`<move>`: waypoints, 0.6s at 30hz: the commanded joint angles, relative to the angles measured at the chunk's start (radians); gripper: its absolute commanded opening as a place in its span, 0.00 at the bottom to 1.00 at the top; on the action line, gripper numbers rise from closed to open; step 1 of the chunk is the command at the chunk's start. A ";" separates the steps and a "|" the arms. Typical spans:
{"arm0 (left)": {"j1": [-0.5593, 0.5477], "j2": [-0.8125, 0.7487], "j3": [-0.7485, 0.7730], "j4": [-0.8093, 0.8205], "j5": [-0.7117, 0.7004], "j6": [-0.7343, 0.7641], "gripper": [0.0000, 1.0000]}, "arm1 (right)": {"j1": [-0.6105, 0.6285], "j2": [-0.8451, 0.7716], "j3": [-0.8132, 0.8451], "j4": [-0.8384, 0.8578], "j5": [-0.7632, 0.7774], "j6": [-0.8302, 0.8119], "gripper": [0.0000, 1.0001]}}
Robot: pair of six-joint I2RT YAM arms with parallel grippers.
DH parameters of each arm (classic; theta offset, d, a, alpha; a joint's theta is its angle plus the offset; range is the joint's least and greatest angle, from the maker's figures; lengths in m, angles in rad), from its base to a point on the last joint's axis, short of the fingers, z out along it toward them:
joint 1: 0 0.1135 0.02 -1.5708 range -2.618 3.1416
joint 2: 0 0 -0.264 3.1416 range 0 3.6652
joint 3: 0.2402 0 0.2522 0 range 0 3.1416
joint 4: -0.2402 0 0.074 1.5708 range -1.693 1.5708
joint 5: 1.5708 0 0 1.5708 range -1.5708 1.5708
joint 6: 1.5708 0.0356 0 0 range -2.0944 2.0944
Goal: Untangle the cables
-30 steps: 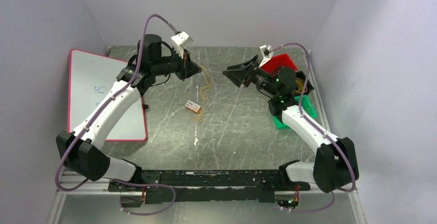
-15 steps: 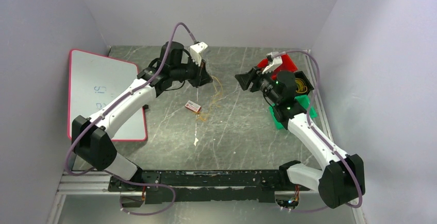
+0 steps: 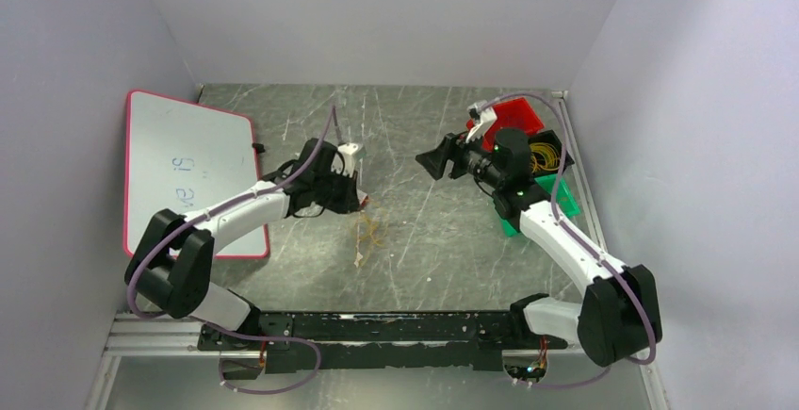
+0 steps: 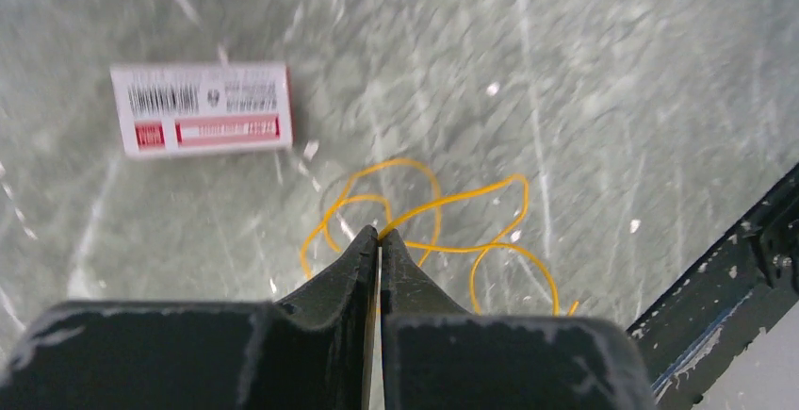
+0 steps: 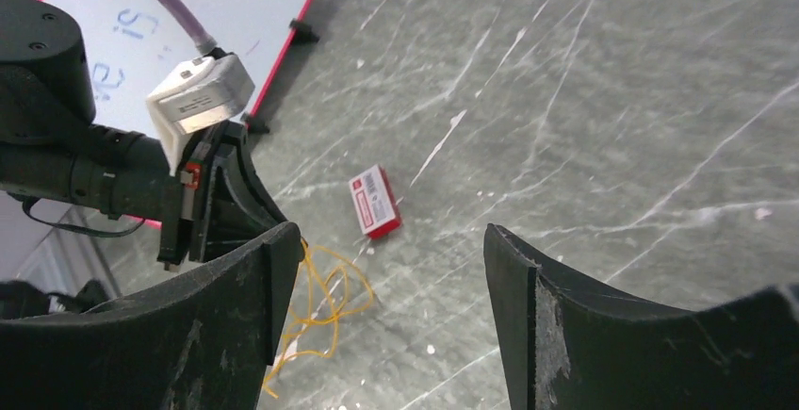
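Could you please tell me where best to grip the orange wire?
Probably the orange wire at its outermost loop, away from the left end effector pinching it. Bring the open right end effector down from above, jaws straddling the strand, since the loops lie flat on the table.

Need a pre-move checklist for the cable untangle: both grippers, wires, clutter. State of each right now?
1. Left gripper shut on the cables: ok, a strand runs into its closed tips.
2. Right gripper open, nothing between its fingers: ok.
3. Cables untangled: not ok, loops cross each other on the table.
4. Red-and-white box apart from the loops: ok.
5. Free cable ends located: cannot tell.
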State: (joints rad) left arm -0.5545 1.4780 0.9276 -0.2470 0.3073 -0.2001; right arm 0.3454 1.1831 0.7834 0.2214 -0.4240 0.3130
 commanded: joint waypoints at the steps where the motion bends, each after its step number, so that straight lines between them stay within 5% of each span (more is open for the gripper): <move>1: 0.000 -0.056 -0.096 0.106 -0.109 -0.110 0.07 | 0.032 0.059 -0.013 0.019 -0.091 0.012 0.75; 8: 0.000 -0.067 -0.203 0.139 -0.211 -0.157 0.07 | 0.225 0.141 0.005 -0.044 0.027 0.016 0.75; 18: 0.000 -0.041 -0.259 0.186 -0.215 -0.193 0.07 | 0.313 0.341 0.053 -0.004 -0.034 -0.076 0.75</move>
State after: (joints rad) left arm -0.5545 1.4353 0.6903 -0.1158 0.1169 -0.3782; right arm 0.6434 1.4395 0.7879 0.2047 -0.4187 0.3145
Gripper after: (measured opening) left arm 0.076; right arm 0.755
